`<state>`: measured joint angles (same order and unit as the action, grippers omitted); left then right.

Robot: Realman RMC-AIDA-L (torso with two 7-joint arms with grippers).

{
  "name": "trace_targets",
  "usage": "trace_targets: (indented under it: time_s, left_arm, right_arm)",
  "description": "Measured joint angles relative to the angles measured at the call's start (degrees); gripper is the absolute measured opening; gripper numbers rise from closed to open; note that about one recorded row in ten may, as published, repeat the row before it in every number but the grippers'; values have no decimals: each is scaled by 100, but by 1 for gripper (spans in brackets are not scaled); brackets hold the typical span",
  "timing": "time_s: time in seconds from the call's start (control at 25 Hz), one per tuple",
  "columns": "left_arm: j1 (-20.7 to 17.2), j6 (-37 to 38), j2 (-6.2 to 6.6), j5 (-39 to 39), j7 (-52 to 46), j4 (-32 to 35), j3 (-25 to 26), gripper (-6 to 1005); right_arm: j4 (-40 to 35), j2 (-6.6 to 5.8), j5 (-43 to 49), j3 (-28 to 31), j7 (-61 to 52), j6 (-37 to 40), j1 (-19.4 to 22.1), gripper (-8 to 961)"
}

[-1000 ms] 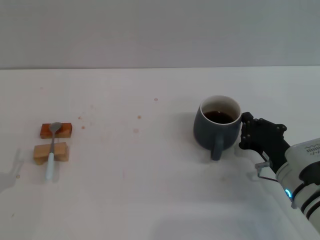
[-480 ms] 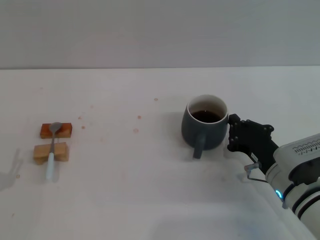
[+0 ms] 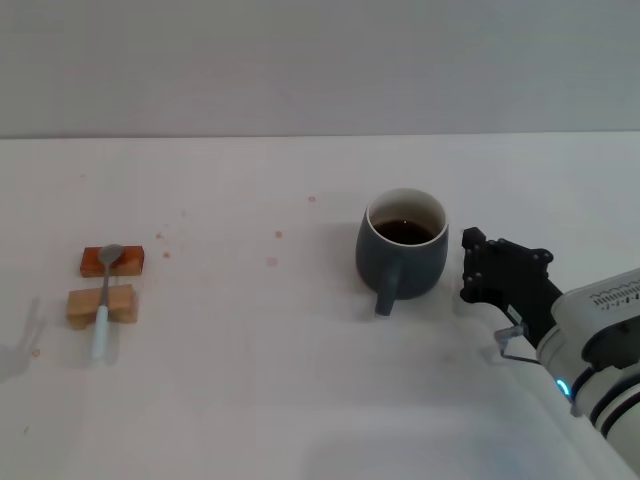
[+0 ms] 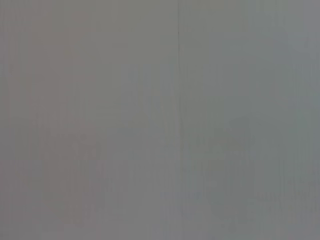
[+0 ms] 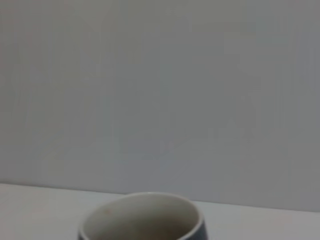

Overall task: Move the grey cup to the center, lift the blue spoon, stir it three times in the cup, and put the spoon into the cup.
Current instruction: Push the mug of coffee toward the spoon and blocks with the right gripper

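The grey cup (image 3: 402,250) stands upright on the white table, a little right of the middle. Its handle points toward me and dark liquid shows inside. Its white rim also shows in the right wrist view (image 5: 142,216). My right gripper (image 3: 470,266) is just to the right of the cup, with a small gap between them. The blue spoon (image 3: 104,296) lies at the far left across two wooden blocks, its metal bowl on the farther block and its pale blue handle toward me. My left gripper is out of view.
A reddish wooden block (image 3: 112,261) and a lighter wooden block (image 3: 102,304) hold the spoon at the left. The white table (image 3: 250,340) ends at a grey wall behind. The left wrist view shows only grey wall.
The cup has slid left toward the middle with my right gripper against it. The gripper now stands slightly apart from the cup. The spoon and blocks have not moved.
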<state>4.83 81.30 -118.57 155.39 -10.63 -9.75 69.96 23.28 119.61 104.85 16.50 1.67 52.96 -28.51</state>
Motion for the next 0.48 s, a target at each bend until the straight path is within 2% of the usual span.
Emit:
trace_targets:
  time_s: [0.48]
  left_arm:
    - [-9, 0, 0, 0, 0, 0, 0, 766]
  right_arm:
    - [-199, -13, -37, 100, -41, 2, -139, -1]
